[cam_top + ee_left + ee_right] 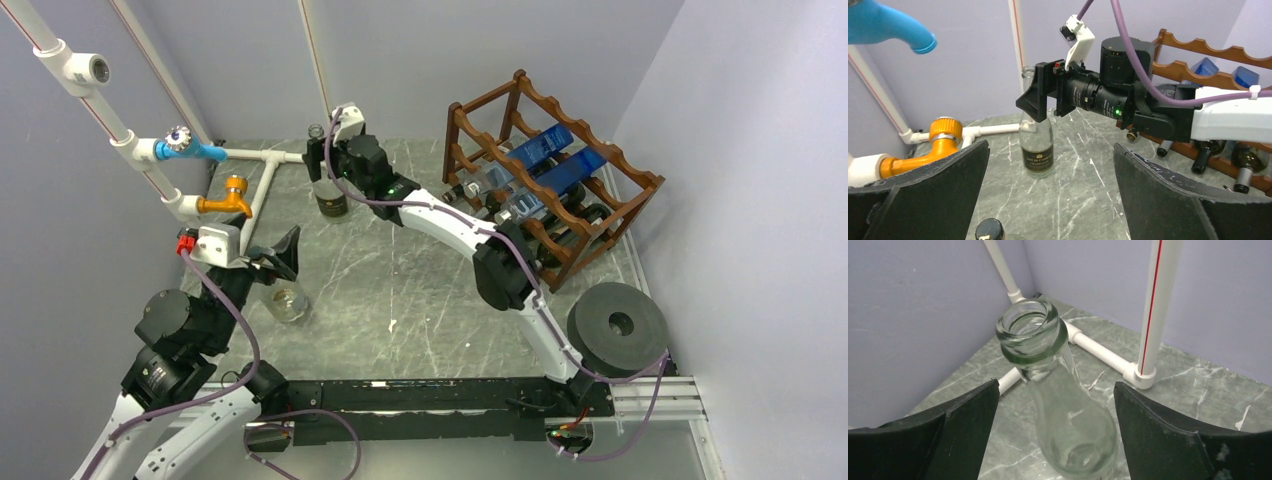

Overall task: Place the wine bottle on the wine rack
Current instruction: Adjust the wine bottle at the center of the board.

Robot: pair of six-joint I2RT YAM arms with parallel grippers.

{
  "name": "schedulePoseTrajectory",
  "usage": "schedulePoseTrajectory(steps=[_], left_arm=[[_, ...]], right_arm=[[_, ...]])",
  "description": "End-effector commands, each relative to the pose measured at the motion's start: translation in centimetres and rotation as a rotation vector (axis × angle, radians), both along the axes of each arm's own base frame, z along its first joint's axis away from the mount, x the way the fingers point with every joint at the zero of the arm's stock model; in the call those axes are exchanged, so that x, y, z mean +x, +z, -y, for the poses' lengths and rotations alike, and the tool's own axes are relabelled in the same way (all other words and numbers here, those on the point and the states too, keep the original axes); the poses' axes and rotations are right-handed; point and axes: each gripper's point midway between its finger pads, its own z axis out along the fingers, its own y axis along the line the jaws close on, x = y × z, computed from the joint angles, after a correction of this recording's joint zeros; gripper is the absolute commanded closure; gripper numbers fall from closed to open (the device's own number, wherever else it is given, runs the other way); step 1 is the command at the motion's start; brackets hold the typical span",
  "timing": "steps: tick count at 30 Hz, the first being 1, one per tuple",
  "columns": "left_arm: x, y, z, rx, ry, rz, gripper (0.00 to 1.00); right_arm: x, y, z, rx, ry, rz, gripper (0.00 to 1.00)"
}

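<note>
One, top: right gripper (322,160) sits at the neck of the bottle (331,197), which stands upright at the back by the white pipe (262,156); the rack (456,135) is well apart, back right.
Two, left wrist: left gripper (1050,200) jaws wide apart, holding nothing; the bottle stands beyond on the table (1083,185).
Three, right wrist: fingers (958,435) apart either side of the bottle neck, a gap on each side.

From the right wrist you can't see the base of the bottle (1068,435); the edge cuts it off; from the top, the right gripper (322,165) hides part of its neck; the right arm (500,265) covers a corner of the rack (458,140).
</note>
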Motion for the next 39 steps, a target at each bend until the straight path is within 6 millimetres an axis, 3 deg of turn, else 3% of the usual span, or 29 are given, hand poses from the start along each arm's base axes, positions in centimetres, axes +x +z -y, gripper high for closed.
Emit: schedulePoseTrajectory(steps=[1, 3, 9, 11, 14, 18, 24, 30, 33, 39], left_arm=[[0.2, 1.1, -1.7, -0.045, 0.088, 0.042, 0.00], [0.4, 0.9, -1.6, -0.041, 0.093, 0.032, 0.01], [0.6, 0.7, -1.9, -0.041, 0.114, 0.021, 0.00], [0.6, 0.7, -2.0, -0.045, 0.118, 0.018, 0.00], [0.7, 0.6, -1.8, -0.034, 0.112, 0.014, 0.00], [0.9, 0.4, -1.8, -0.034, 0.122, 0.001, 0.00], [1.0, 0.3, -1.3, -0.026, 0.099, -0.011, 0.01], [1.7, -0.4, -1.5, -0.011, 0.133, -0.033, 0.00], [2.1, -0.8, -1.2, -0.002, 0.135, -0.046, 0.00], [3.1, -1.6, -0.7, 0.015, 0.138, -0.087, 0.01]], right_arm=[[0.8, 2.3, -1.7, 0.037, -0.021, 0.114, 0.15], [1.1, 1.6, -2.2, 0.029, -0.035, 0.129, 0.24], [0.4, 0.7, -2.3, -0.023, -0.058, 0.172, 0.67], [-0.3, 0.3, -1.7, -0.054, -0.051, 0.202, 0.81], [-1.1, 1.3, -0.1, -0.105, -0.056, 0.273, 1.00], [-3.7, 2.9, 2.6, -0.233, -0.003, 0.361, 1.00], [-11.5, 3.2, 5.0, -0.337, 0.288, 0.500, 1.00], [-17.6, -1.0, 7.5, -0.482, 0.477, 0.584, 1.00], [-20.0, -1.8, 8.3, -0.538, 0.527, 0.616, 1.00], [-23.1, -4.0, 10.2, -0.708, 0.538, 0.683, 1.00]])
